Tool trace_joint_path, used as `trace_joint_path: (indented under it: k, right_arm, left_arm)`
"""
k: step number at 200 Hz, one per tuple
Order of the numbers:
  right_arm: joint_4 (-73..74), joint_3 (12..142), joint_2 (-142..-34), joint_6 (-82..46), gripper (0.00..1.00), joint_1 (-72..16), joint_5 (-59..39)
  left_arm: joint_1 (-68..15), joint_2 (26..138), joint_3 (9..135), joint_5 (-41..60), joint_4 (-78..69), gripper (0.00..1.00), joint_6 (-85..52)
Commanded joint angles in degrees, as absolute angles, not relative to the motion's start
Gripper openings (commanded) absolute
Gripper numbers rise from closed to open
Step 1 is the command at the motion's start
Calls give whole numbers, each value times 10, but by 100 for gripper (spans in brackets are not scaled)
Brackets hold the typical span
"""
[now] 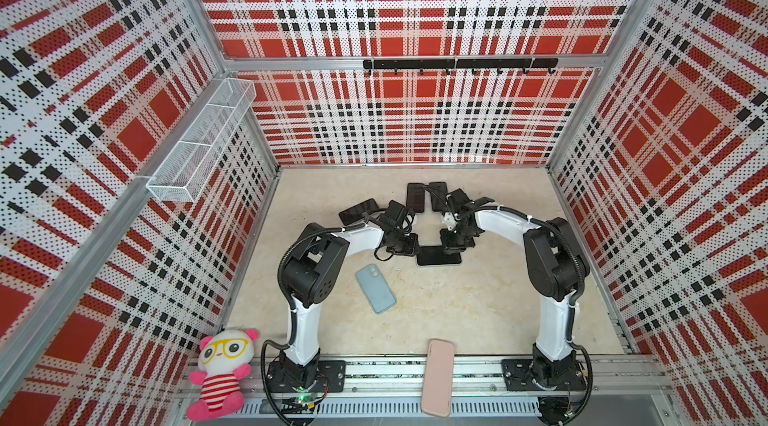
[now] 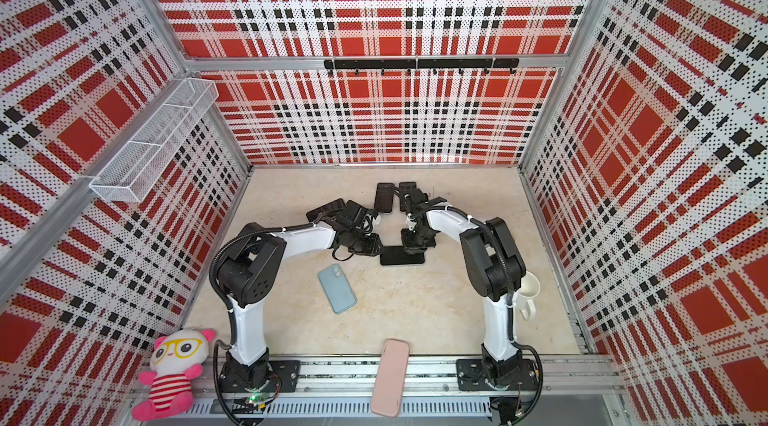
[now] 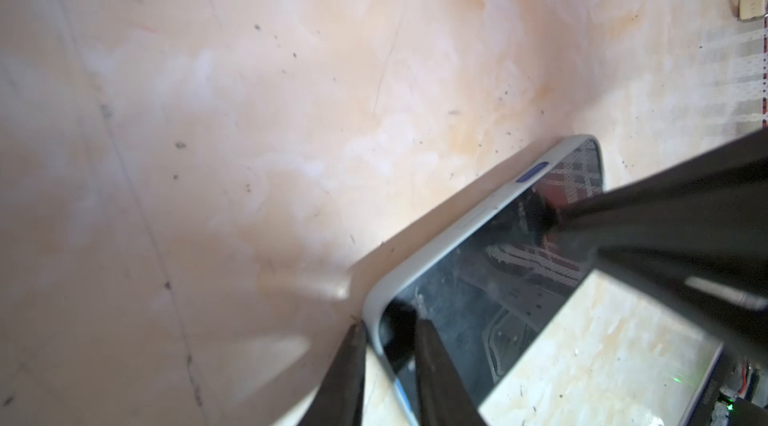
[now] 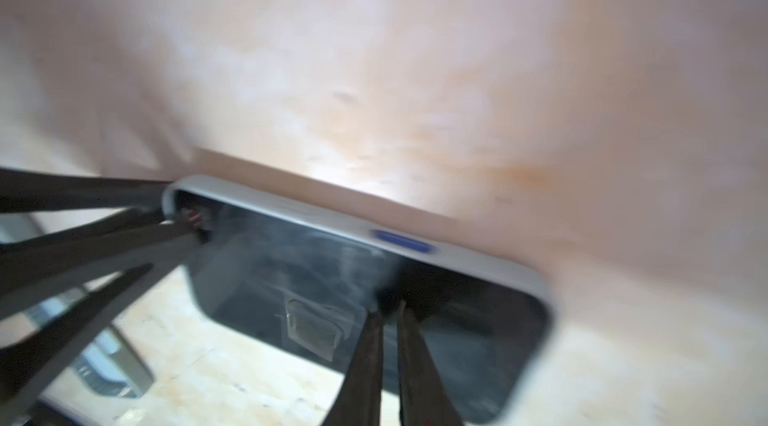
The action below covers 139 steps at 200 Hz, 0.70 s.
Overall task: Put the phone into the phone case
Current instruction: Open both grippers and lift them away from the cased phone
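- Far left, off-task: plush toy (image 1: 222,374) on the front rail; wire basket (image 1: 199,145) on the left wall; ignore both.
- Light-blue case (image 1: 376,289), back up, on the table (image 1: 478,311) beside the left arm; apart from the work; cannot tell whether a phone sits in it.
- Left gripper (image 3: 379,322): jaws narrow, straddling one corner of the grey phone case (image 4: 291,213); one finger (image 3: 351,365) outside the rim, its mate on the glass; reads as a pinch on the rim.
- Phone (image 1: 432,258): flat on the table between the two grippers, screen up, already inside the case; rim looks flush along the long side with the blue button; opposite side hidden or blurred.
- Right gripper (image 4: 388,311): jaws almost together, nothing between them; tips resting on the glass, toward the other end from the left gripper.
- Judgement: seating step, near its end; any unseated corner is what remains.
- Method: use the left pinch as an anchor so the case cannot skate; press with the right tips straight down, close to the rim, not mid-glass; go corner by corner with light force; confirm the rim is level all round before release.
- Risk: a sideways push could lever the phone out of the far lip; the pinch itself may hold the rim off that corner.
- Away from the work: pink case (image 1: 437,378) across the front rail; white mug (image 2: 528,289) behind the right arm; neither needed.
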<state>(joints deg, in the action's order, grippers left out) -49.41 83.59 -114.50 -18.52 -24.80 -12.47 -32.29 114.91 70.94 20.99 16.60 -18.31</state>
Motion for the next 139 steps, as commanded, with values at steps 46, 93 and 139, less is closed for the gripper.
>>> trace_joint_path:
  k: [46,93,139]
  right_arm:
    - [-518,907,-1093,-64,23,-221,-103]
    - [-495,946,-1191,-35,11,-218,-114]
    - [-485,918,-1215,-21,3,-218,-120]
  left_arm:
    - [-303,1118,696,183,197,36,-166]
    - [-279,985,686,121,205,65,-170]
    - [-286,848,580,97,170,70,-249]
